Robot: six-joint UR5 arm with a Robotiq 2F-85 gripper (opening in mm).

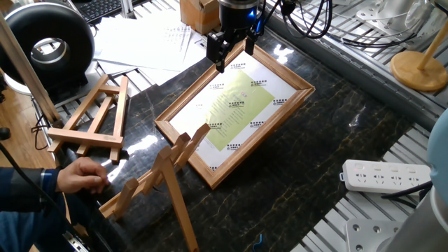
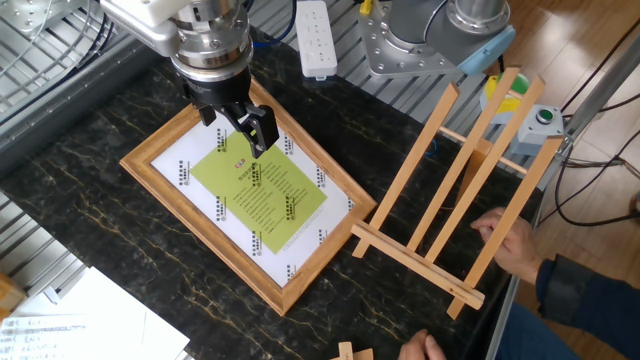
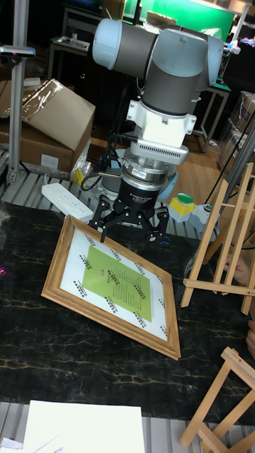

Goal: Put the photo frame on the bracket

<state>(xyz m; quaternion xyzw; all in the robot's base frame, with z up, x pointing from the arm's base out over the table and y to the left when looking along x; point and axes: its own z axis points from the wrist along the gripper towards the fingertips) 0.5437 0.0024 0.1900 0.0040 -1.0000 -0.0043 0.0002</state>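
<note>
The photo frame (image 1: 234,112) lies flat on the dark marble table, light wood around a white sheet with a yellow-green panel (image 2: 255,190) (image 3: 117,283). My gripper (image 1: 234,57) (image 2: 238,130) (image 3: 129,232) hangs open well above the frame's far long edge, fingers spread, nothing between them. The bracket (image 2: 470,190), a tall pale-wood easel with four slats and a ledge bar, stands beside the frame, apart from it. It also shows near the front edge (image 1: 168,171) and at the right (image 3: 227,233).
A person's hand (image 2: 505,240) (image 1: 80,175) rests on the bracket. A smaller A-shaped easel (image 1: 98,115) (image 3: 227,396) lies close by. Also present: a white power strip (image 1: 385,175) (image 2: 315,35), papers (image 1: 147,38), a round wooden stand (image 1: 420,70) and a cardboard box (image 3: 49,120).
</note>
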